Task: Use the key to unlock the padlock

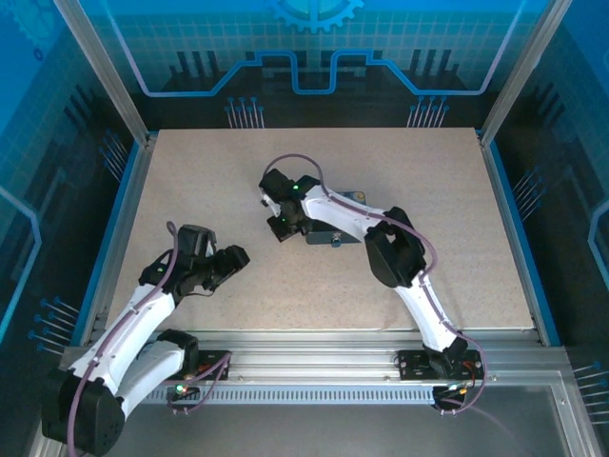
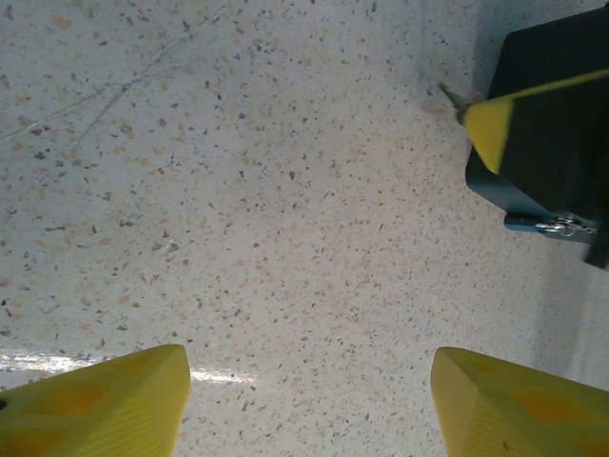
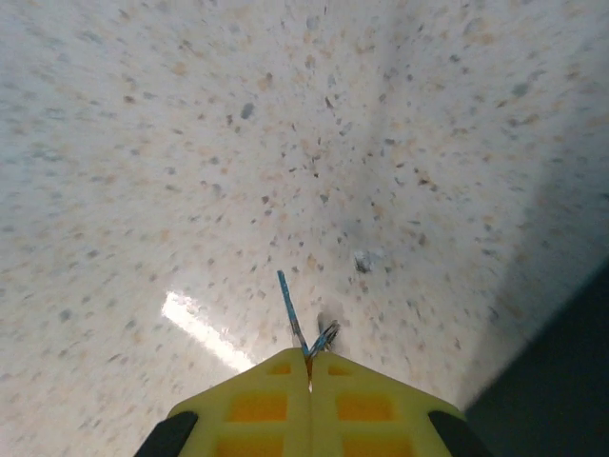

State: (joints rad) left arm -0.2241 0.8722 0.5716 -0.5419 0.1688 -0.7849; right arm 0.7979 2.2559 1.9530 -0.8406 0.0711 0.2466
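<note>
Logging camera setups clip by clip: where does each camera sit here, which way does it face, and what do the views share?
Top external: above and behind the bases, looking down on the table; both arms show, with the left gripper and the right gripper.
Left wrist: low over the table, facing the tin box and padlock; its own yellow fingers stand apart.
Right wrist: close above the tabletop; its fingers are shut on the key.
Shared: top and left wrist views both hold the box.
</note>
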